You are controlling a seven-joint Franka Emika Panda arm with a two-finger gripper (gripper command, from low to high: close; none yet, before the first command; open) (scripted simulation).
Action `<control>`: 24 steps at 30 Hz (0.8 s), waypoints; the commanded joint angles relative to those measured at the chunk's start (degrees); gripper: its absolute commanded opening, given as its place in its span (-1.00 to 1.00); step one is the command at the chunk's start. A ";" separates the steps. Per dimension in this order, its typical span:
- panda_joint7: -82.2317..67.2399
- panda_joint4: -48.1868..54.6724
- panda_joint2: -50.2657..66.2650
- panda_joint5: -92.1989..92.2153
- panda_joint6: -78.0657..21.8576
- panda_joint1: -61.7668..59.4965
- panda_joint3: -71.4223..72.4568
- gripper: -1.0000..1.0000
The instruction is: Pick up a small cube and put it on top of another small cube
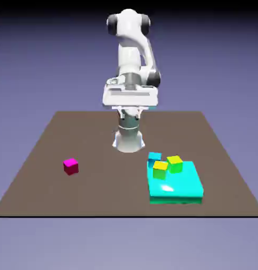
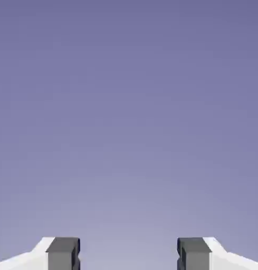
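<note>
Brown and bare over most of its surface, the tabletop (image 1: 99, 184) carries everything we need, and we read its layout as a starting arrangement with nothing yet lifted. Above its far edge the white arm (image 1: 132, 58) is folded up on its base, the hand held high and level, well apart from every cube. We judge that pose as a neutral one that keeps the workspace uncovered before a reach.

On the exterior view's right, near the front, lies a flat cyan block (image 1: 175, 184), large enough to act as a low platform. It is no true container, having no walls, but two things sit on its far part: a yellow cube (image 1: 160, 169) and a green cube (image 1: 175, 163), just beside each other. A small blue cube (image 1: 154, 156) sits at the block's far left corner; whether it rests on the block or behind it we cannot tell.

Alone on the exterior view's left, well apart from the rest, the small cube (image 1: 70, 166) in magenta rests on the tabletop with room on all sides.

Our jaws (image 2: 129, 256) stand spread wide, with only backdrop between the grey fingertips (image 2: 63, 253).
</note>
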 commanded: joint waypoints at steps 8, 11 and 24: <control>-2.55 7.99 16.61 -11.92 -18.86 -3.09 -1.01 0.00; -3.50 10.98 22.84 -16.40 -25.94 -4.25 -1.38 0.00; -7.65 23.95 49.84 -35.77 -56.59 -9.28 -3.02 0.00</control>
